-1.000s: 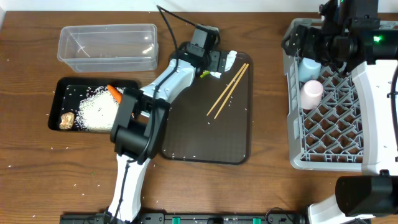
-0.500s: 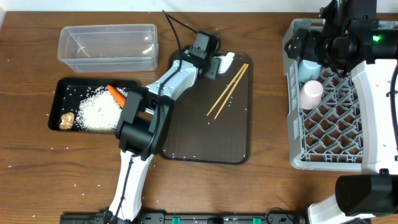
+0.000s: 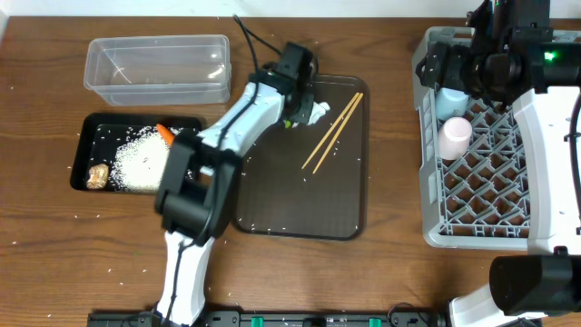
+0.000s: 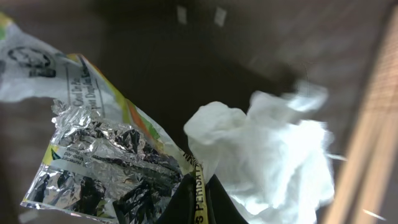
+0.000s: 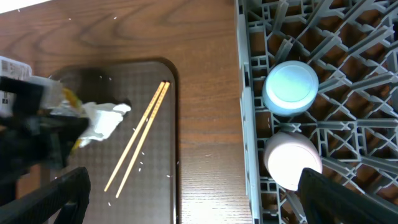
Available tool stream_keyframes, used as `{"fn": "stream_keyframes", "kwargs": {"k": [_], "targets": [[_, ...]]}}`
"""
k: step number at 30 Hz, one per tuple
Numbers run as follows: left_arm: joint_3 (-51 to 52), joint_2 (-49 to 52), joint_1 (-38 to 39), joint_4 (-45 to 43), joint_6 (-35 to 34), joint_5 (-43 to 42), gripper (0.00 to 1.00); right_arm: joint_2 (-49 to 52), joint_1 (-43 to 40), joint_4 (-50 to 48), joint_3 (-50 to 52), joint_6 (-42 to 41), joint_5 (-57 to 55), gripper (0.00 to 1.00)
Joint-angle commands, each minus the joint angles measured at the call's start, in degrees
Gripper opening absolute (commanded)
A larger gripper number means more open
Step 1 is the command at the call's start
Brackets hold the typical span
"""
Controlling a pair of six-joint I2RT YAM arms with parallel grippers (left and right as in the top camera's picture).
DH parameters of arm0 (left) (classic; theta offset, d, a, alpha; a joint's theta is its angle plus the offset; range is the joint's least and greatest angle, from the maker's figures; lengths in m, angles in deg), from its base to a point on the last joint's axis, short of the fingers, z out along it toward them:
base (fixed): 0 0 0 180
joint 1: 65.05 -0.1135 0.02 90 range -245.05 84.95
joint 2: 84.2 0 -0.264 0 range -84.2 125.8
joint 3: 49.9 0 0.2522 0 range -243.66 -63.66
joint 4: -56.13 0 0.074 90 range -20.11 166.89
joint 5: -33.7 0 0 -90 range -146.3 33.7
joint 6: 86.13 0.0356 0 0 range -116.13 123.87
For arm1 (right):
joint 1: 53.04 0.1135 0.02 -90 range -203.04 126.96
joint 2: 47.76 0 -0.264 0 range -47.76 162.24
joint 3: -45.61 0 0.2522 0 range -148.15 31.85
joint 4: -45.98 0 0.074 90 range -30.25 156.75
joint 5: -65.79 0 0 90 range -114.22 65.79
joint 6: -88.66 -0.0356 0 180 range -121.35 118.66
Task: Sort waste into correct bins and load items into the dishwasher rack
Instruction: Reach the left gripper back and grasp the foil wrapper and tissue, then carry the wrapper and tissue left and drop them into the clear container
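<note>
My left gripper (image 4: 199, 208) is shut on the yellow edge of the green-yellow foil wrapper (image 4: 93, 155), over the back of the brown serving tray (image 3: 300, 204). The crumpled white tissue (image 4: 273, 155) lies against the wrapper on its right; I cannot tell whether it is pinched too. From above, the tissue (image 3: 316, 112) shows beside the left gripper (image 3: 300, 102). Two wooden chopsticks (image 3: 331, 133) lie on the tray. My right gripper (image 5: 199, 202) is open and empty at the dishwasher rack's (image 3: 481, 195) left edge. In the rack sit a light blue cup (image 5: 290, 87) and a pink cup (image 5: 292, 158).
The clear tub (image 3: 159, 68) stands empty at the back left. In front of it the black tray (image 3: 86, 136) holds white rice (image 3: 141, 163), an orange carrot (image 3: 167, 135) and a brown lump (image 3: 97, 175). Loose rice grains dot the wooden table.
My left jaws went from open to shut on the wrapper. The tissue and wrapper shifted from the tray's back edge toward its middle. The right arm has stayed still.
</note>
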Motion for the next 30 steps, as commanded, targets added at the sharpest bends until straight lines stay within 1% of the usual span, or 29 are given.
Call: {"fn": "stream_keyframes", "kwargs": {"k": [1,5,9,14,17,19,20,23,24,30], "targets": [[-0.44,-11.04,-2.12,-0.31,-0.52,1.33,0.06,-0.02,-0.04,0.20,-0.31,0.63,-0.35,0.99],[-0.44,-17.07,-5.88,-1.09,-0.50,8.11,0.06,-0.02,-0.04,0.57,-0.31,0.63,-0.35,0.99],[-0.35,-17.59,-11.54,-2.45,-0.48,13.97,0.06,0.00,-0.04,0.72,-0.20,0.63,-0.33,0.99],[-0.20,-14.14,-18.99,-4.57,-0.48,13.68,0.06,0.00,-0.04,0.72,0.37,0.63,-0.35,0.99],[-0.20,-11.30,-22.12,-5.20,-0.48,13.46,0.06,0.00,-0.04,0.70,0.42,0.63,-0.35,0.99],[-0.20,-9.53,-23.50,-5.29,-0.48,13.51,0.08,0.00,-0.04,0.66,0.42,0.63,-0.35,0.99],[-0.20,-8.59,-24.11,-5.66,-0.46,13.53,0.17,0.00,-0.04,0.59,0.42,0.63,-0.35,0.99],[-0.20,-6.56,-25.53,-7.43,-0.48,13.53,0.94,0.00,-0.04,0.59,0.42,0.63,-0.33,0.99],[-0.20,-6.36,-25.83,-7.87,-0.48,13.51,0.98,0.00,-0.04,0.63,0.42,0.63,-0.33,0.99],[-0.24,-8.90,-25.92,-8.31,-0.50,13.46,0.98,0.00,-0.04,0.72,0.42,0.63,-0.33,0.99]]}}
